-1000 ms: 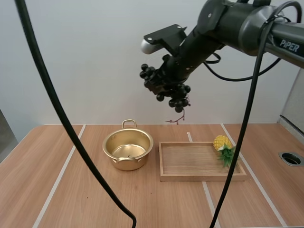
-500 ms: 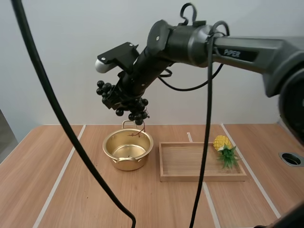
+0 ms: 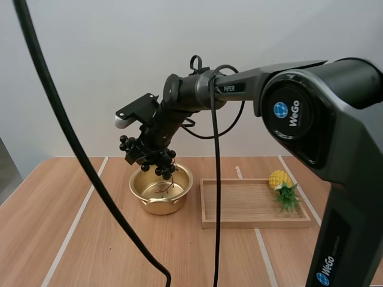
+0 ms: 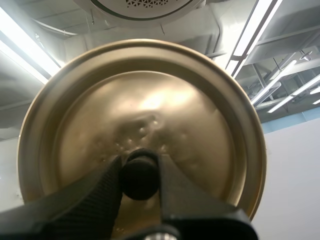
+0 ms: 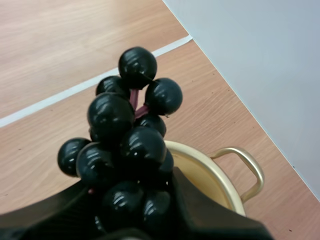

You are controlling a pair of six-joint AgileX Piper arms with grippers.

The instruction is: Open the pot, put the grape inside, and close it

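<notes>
- The right gripper (image 3: 139, 153) is clamped on a bunch of glossy black round grapes (image 3: 149, 159). Its two black fingers press in on the lower part of the cluster from either side.
- The bunch hangs right over the open mouth of the round gold metal pot (image 3: 158, 205), and its lowest grapes and thin reddish stem are down near the rim. Whether the stem touches the pot cannot be told.
- The pot stands uncovered on the light wooden bench (image 3: 30, 227), one loop handle turned to the far side.
- The left gripper (image 4: 140, 169) pinches the small black knob (image 4: 140, 180) of the round gold metal lid (image 4: 150, 105) between its fingertips. The lid is held up in the air, its domed top facing that arm's camera.
- Just to the right of the pot lies a shallow rectangular wooden tray (image 3: 254, 223).
- A small yellow pineapple with green leaves (image 3: 280, 181) rests at the tray's far right corner.
</notes>
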